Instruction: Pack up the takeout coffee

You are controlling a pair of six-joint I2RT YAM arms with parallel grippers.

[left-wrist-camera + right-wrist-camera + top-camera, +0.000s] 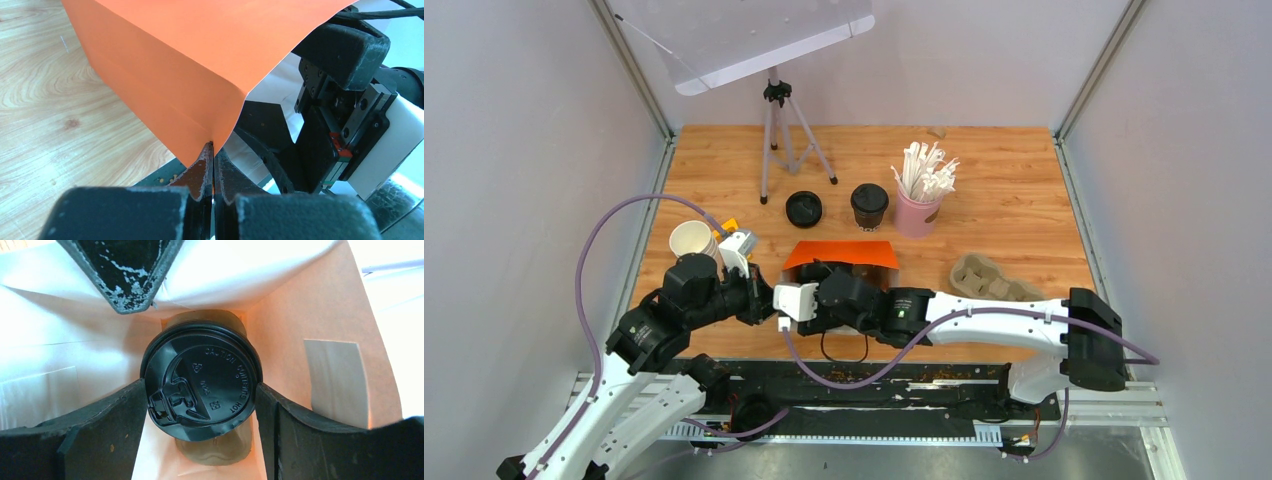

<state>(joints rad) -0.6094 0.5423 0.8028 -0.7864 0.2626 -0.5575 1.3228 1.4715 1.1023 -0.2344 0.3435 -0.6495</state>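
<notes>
Coffee, one black-lidded cup (201,365), sat inside the orange bag (840,253) around six o'clock on the desk (1004,170), right hand (201,390) clamped at its lid, left hand (214,160) pinched shut on the bag's edge; probably light, thin-walled, crushable, best held at the stiff rim.

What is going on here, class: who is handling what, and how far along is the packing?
The left gripper is shut on the edge of the orange paper bag, apparently holding it open. The right gripper reaches down inside the bag, clamped on a cup with a black lid. Outside the bag are an open white cup, a loose black lid, a second lidded cup and a brown pulp tray, none of them packed yet.
</notes>
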